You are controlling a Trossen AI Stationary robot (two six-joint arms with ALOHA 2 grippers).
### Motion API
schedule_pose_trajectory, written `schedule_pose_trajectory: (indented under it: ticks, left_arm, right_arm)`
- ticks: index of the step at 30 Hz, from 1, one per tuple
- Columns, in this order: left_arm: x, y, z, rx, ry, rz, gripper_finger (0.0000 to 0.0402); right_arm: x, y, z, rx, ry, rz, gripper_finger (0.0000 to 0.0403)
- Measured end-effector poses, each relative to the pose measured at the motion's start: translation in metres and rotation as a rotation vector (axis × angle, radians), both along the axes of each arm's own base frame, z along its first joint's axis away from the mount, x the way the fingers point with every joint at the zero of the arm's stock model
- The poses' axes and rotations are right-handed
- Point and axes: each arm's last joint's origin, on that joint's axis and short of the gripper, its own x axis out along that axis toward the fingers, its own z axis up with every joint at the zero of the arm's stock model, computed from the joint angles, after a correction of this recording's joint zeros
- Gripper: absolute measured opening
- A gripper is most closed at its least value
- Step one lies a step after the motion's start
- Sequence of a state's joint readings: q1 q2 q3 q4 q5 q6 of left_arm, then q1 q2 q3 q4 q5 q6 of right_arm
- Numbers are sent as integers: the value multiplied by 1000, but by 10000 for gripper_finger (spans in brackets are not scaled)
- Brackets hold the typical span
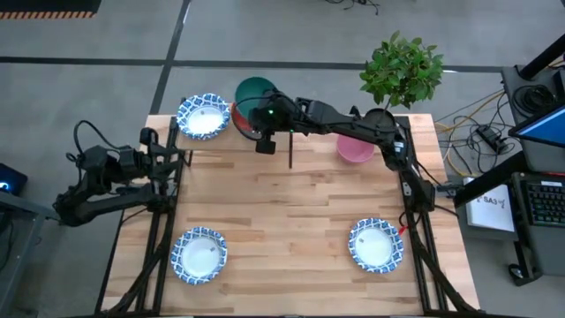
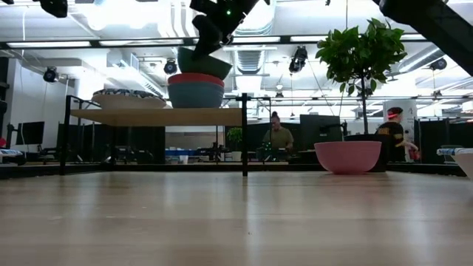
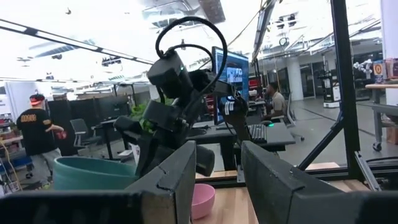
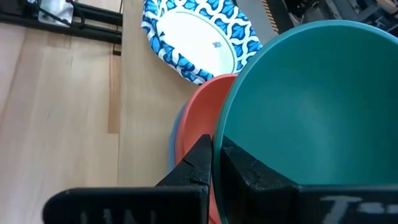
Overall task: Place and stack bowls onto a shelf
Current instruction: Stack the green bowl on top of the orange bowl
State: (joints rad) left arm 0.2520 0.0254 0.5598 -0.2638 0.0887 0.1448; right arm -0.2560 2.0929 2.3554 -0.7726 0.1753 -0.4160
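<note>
From above, my right gripper (image 1: 262, 132) pinches the green bowl's (image 1: 256, 91) near rim over the shelf (image 1: 221, 132). Level view: it hangs tilted just above the red bowl (image 2: 196, 77) (nested in blue). My left gripper (image 1: 181, 157) waits open nearby.

On the shelf (image 2: 159, 116), a stack of bowls (image 2: 196, 90) is sitting beside a shallow bowl (image 2: 129, 100); two more shallow bowls (image 1: 199, 254) are lying on the counter (image 1: 291, 230).

Green bowl (image 4: 311, 106) tilted above red bowl (image 4: 199, 124), shelf (image 2: 159, 116).
</note>
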Motion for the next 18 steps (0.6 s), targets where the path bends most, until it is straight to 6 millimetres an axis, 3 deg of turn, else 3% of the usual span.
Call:
schedule_pose_trajectory:
  ticks: [12,18]
  left_arm:
    - [0,0,0,3,1,1,113]
    - [0,0,0,3,2,1,113]
  right_arm:
    - [1,0,-1,6,-4,-4,70]
    - [3,1,1,3,-30,-4,77]
